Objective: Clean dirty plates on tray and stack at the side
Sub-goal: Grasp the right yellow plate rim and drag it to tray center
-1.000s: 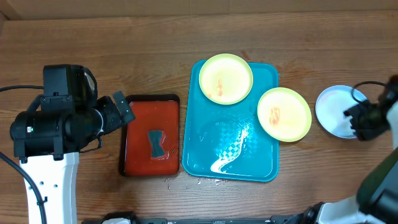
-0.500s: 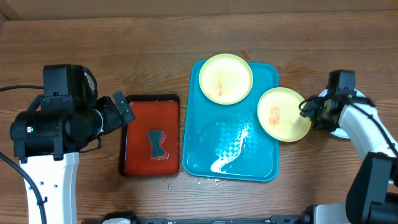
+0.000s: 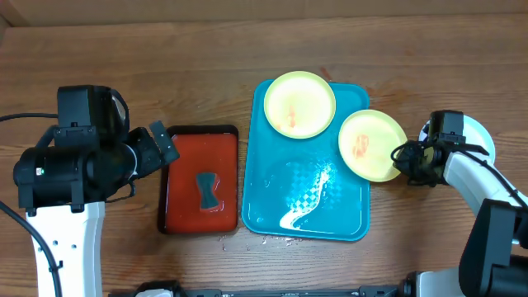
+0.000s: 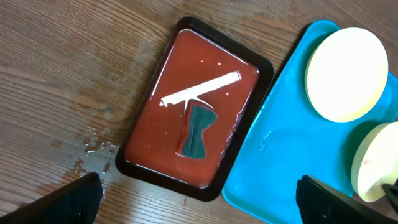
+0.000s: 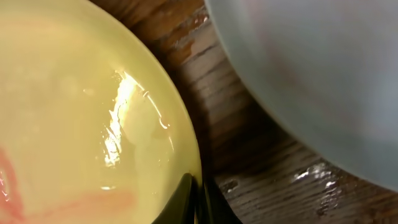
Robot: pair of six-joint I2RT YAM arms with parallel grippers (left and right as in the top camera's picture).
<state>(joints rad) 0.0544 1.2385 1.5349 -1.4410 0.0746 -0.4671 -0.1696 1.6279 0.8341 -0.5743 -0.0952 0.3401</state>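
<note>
Two pale yellow-green plates with reddish smears are on the turquoise tray [image 3: 272, 198]. One plate [image 3: 299, 103] lies flat at the tray's far end. The other plate [image 3: 370, 145] overhangs the tray's right rim, and my right gripper [image 3: 402, 158] is shut on its right edge. The right wrist view shows both fingers pinching that rim [image 5: 200, 199], with the stained plate [image 5: 74, 112] to the left. The light blue plate [image 3: 477, 130] rests on the table beside it, partly hidden by the right arm, and fills the upper right of the right wrist view [image 5: 323, 74]. My left gripper [image 3: 162, 148] hovers open above the table by the red tray's far-left corner.
A red tray with a black rim [image 3: 177, 181] lies left of the turquoise tray, holding water and a dark sponge [image 3: 208, 189]. Water pools on the turquoise tray [image 3: 309, 202]. Droplets wet the wood by the red tray [image 4: 93, 146].
My right gripper has closed on the edge of the right-hand yellow-green plate, which has shifted slightly left. The left arm has not moved.
</note>
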